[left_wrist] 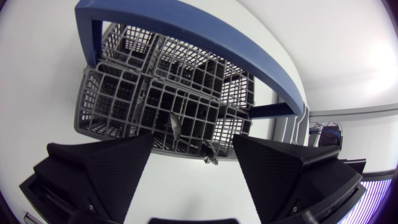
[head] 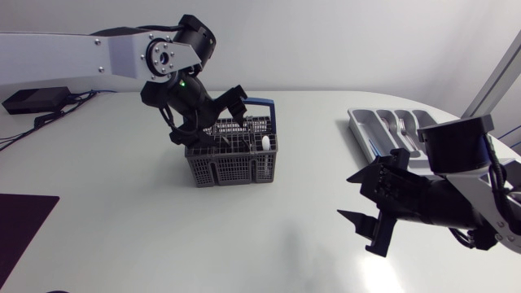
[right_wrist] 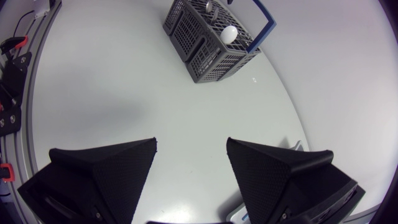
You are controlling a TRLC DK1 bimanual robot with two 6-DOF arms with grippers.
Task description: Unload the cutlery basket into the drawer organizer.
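The step in hand looks to be the left arm [head: 122, 53] picking a piece out of the basket [head: 233, 155]. The left jaws stand wide apart and hold nothing. In the wrist view two thin metal ends [left_wrist: 175, 124] poke up from the compartments on the basket's near side, ahead of the gap between the jaws. I would choose one end only, turn the wrist so the jaws close across its flat sides, and come straight down without touching the grid walls. The blue handle [left_wrist: 205, 37] arches over the far compartments, so the near side is the safer way in. The basket looks light and may drag or tip if a piece snags, so lift straight up until the piece is clear before swinging away. A white-tipped piece [head: 265, 144] stands in a compartment on the basket's right side, away from these jaws.

The left arm comes in level from the left edge, and its wrist bends steeply down over the basket's back left corner. The right arm [head: 456, 203] reaches in low from the right. The right jaws are also apart and empty, and they hang over bare tabletop [head: 122, 212], pointing toward the middle. Beyond them the organizer [head: 358, 130] sits at the far right, well apart from the basket, and cutlery [head: 401, 126] already lies in several of its slots
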